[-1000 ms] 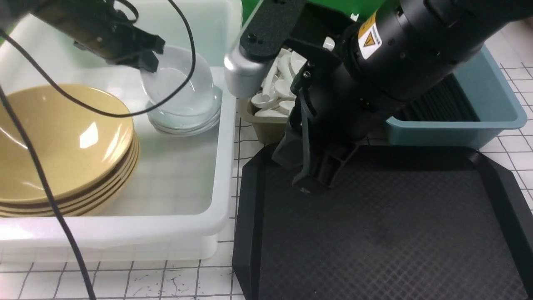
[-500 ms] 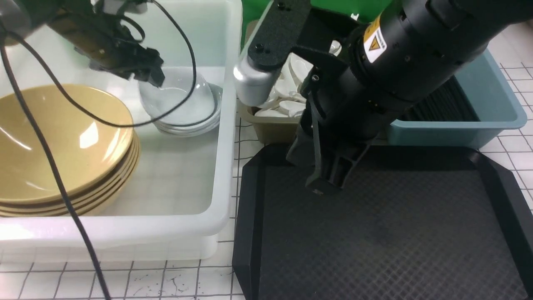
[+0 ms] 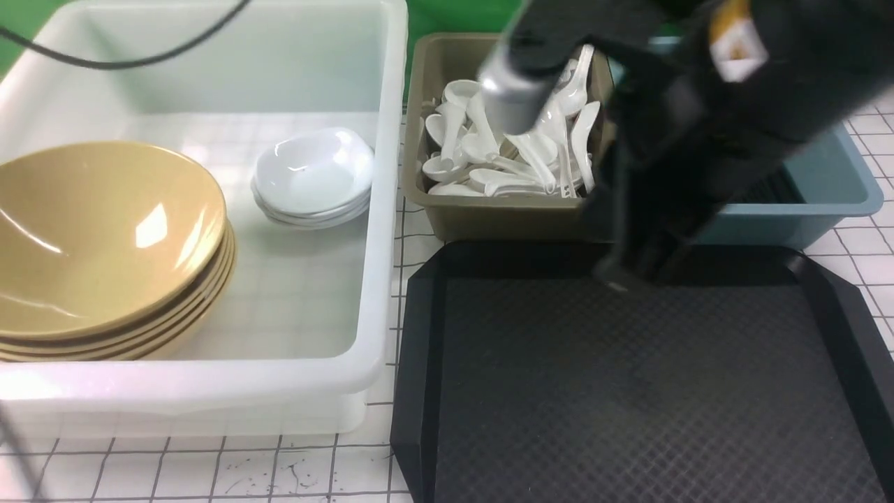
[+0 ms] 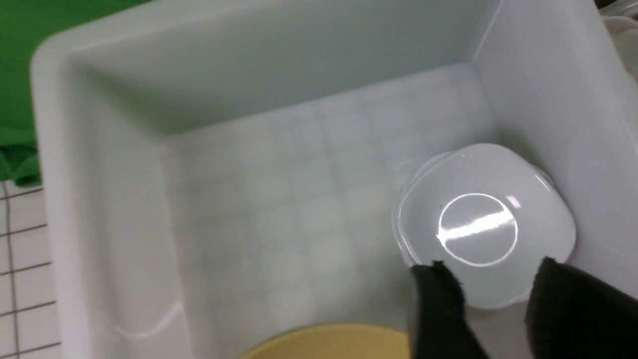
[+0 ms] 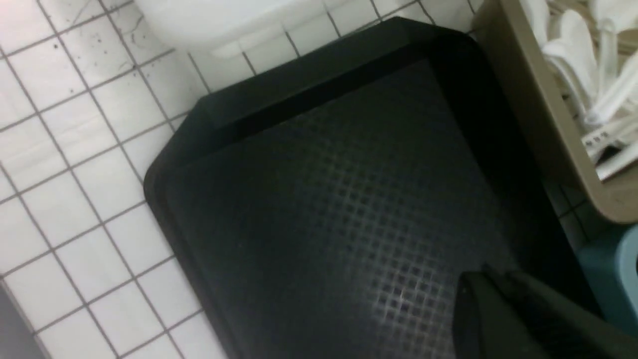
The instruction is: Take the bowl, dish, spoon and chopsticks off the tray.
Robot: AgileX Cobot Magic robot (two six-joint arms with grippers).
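A stack of yellow bowls point(image 3: 105, 230) and the dish point(image 3: 312, 168), topping a pile of like white dishes, are held in the white tub point(image 3: 384, 209). White spoons point(image 3: 503, 161) are heaped in the tan bin point(image 3: 503, 220) behind the tray point(image 3: 419, 349). The left gripper point(image 4: 491, 264) is seen released, fingers parted, the dish lying ungripped well below its tips, while the right gripper point(image 5: 486, 279) is clenched on nothing over the tray.

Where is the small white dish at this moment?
In the front view the dish tops a stack of white dishes inside the white tub, on the robot's left, between the stacked yellow bowls and the tub's right wall, off the tray.
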